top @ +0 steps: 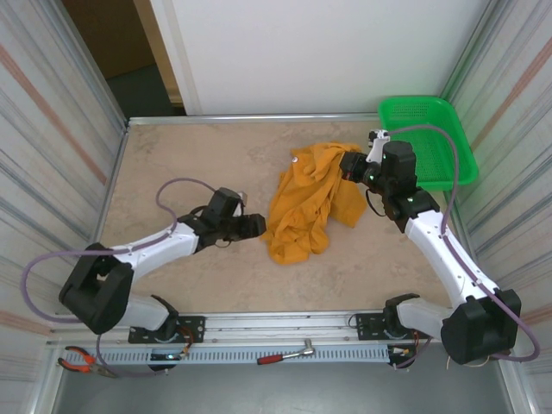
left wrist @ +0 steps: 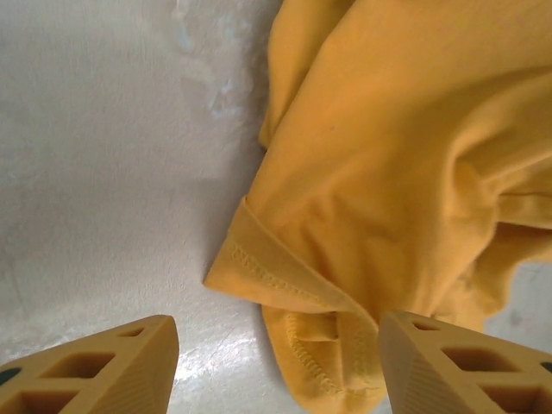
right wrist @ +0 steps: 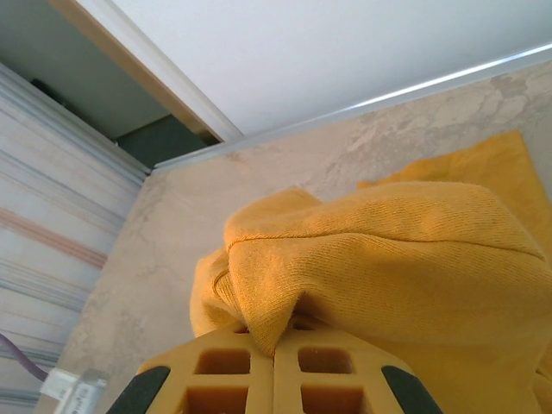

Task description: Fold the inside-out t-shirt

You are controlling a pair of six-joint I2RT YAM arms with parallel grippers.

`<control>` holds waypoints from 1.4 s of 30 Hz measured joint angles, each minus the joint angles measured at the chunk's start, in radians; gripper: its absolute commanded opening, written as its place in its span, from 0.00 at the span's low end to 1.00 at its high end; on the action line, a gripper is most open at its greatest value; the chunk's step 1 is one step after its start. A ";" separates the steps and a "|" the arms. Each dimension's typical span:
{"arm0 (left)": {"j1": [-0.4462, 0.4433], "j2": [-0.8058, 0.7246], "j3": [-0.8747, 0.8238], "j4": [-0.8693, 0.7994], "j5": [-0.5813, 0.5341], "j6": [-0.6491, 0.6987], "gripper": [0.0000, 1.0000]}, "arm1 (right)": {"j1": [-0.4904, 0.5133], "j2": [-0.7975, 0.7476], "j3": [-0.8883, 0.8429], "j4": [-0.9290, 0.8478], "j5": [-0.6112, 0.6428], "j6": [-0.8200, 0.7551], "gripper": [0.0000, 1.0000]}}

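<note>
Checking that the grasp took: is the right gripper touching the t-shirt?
Touching. The right wrist view shows the right gripper shut, with a fold of the t-shirt pinched between its fingertips.

crumpled orange t-shirt [top: 306, 207] on table [top: 190, 155], green basket [top: 440, 116] at far right

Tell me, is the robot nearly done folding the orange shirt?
Not nearly. Nothing is folded: the t-shirt lies crumpled on the table. In hand: the right jaws are shut on a bunch of cloth, and the left jaws stand open by a hemmed corner. Spreading and every fold remain.
</note>
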 measured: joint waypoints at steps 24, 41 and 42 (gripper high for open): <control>-0.177 0.198 0.100 0.109 -0.178 -0.111 0.25 | 0.000 -0.020 0.007 -0.016 -0.001 0.018 0.00; 0.293 -0.370 0.299 0.021 -0.153 0.063 0.67 | -0.168 -0.025 0.652 -0.138 -0.032 0.070 0.00; 0.333 -0.391 0.302 0.022 -0.143 0.073 0.70 | -0.158 -0.021 0.690 -0.129 -0.035 0.073 0.00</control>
